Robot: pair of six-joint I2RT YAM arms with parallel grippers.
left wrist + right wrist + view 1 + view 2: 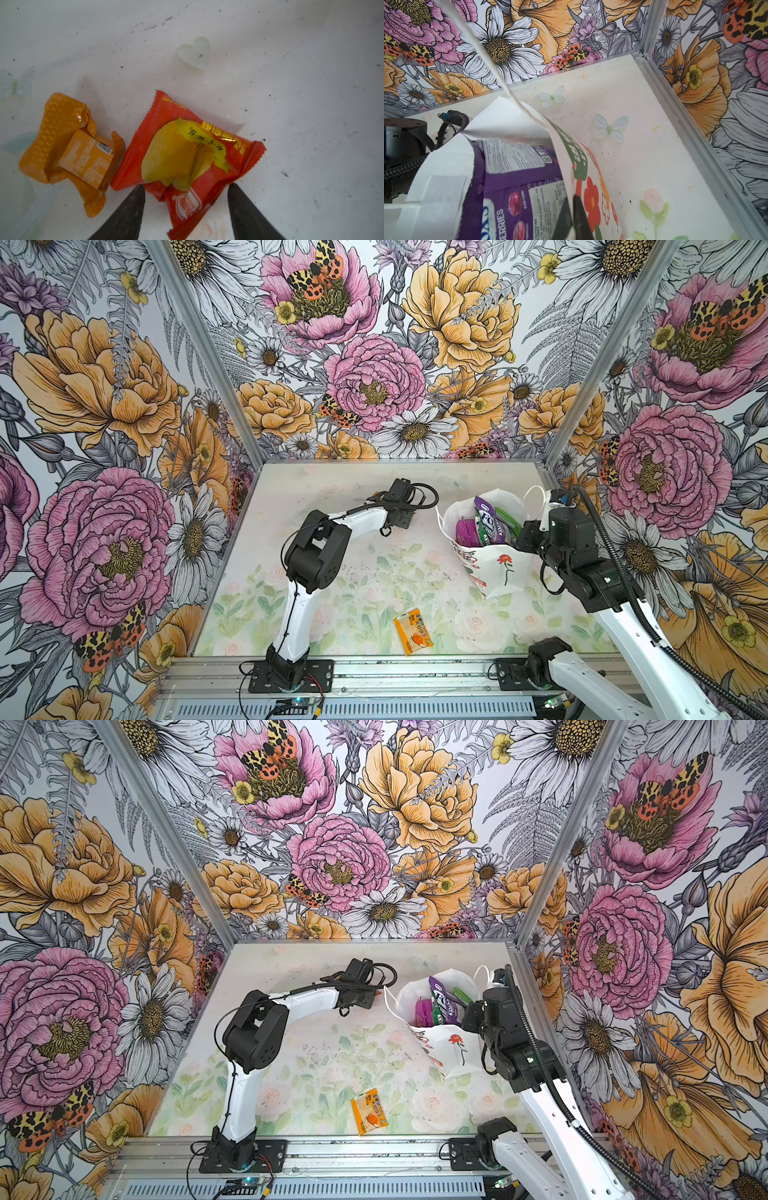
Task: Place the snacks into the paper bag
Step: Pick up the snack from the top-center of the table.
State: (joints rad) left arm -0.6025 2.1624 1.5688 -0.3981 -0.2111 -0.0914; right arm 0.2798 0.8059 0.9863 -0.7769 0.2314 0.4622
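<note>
Outstretched left hand (187, 184), spread, straddles red packet (182, 149); right hand (572, 200) pinches paper bag (578, 162).

The left arm (296, 614) and right arm (631, 659) — white shells, black joints — carry black cables (706, 677), the right's corrugated.

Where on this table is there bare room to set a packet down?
Bare: the middle, bordered by the left arm, the paper bag and the flat orange packet; also the near-left corner. Crowded: the far side, where the left gripper straddles a red packet beside a crumpled orange packet.
</note>
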